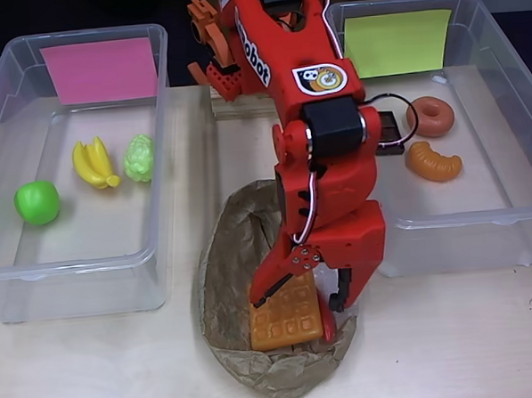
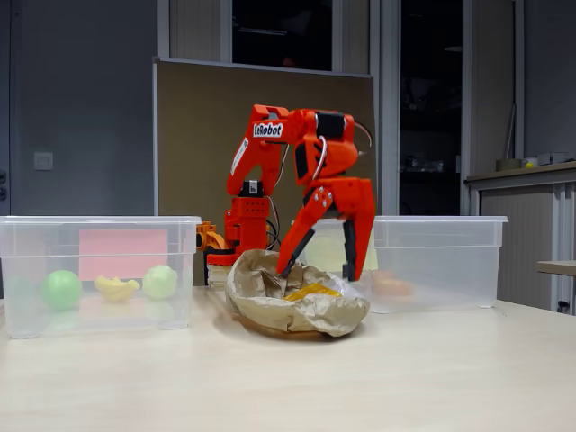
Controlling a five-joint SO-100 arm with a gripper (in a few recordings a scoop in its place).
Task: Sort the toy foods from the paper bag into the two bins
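From the overhead view, your gripper (image 1: pixel 308 288) hangs over the paper bag (image 1: pixel 230 281) with its jaws spread wide, holding nothing. The orange waffle (image 1: pixel 287 315) lies flat in the bag right under it: one finger (image 1: pixel 283 274) sits over the waffle's upper left edge, the other finger (image 1: pixel 342 289) stands just off its right edge. So the waffle lies between the jaws and slightly toward the bottom of the picture from the gripper's middle. Its long axis runs roughly up and down the picture, tilted a little, while the jaws open across it, left to right; that is the line you would want to close along. A small red piece (image 1: pixel 327 328), probably the chili, peeks out at the waffle's lower right corner, beside the right finger; watch that you do not catch it too. The pink-label bin (image 1: pixel 153 169) on the left holds the bananas (image 1: pixel 95 163), grapes (image 1: pixel 139 157) and green apple (image 1: pixel 37 202). The yellow-green-label bin (image 1: pixel 512 124) on the right holds the donut (image 1: pixel 430 115), croissant (image 1: pixel 434 162) and chocolate bar (image 1: pixel 389 132).

From the fixed view, the gripper (image 2: pixel 317 270) reaches down into the crumpled bag (image 2: pixel 297 306), fingers apart like a fork. A yellow-orange sliver of the waffle (image 2: pixel 310 291) shows between the fingertips, at about their height. You likely need little more descent before closing.
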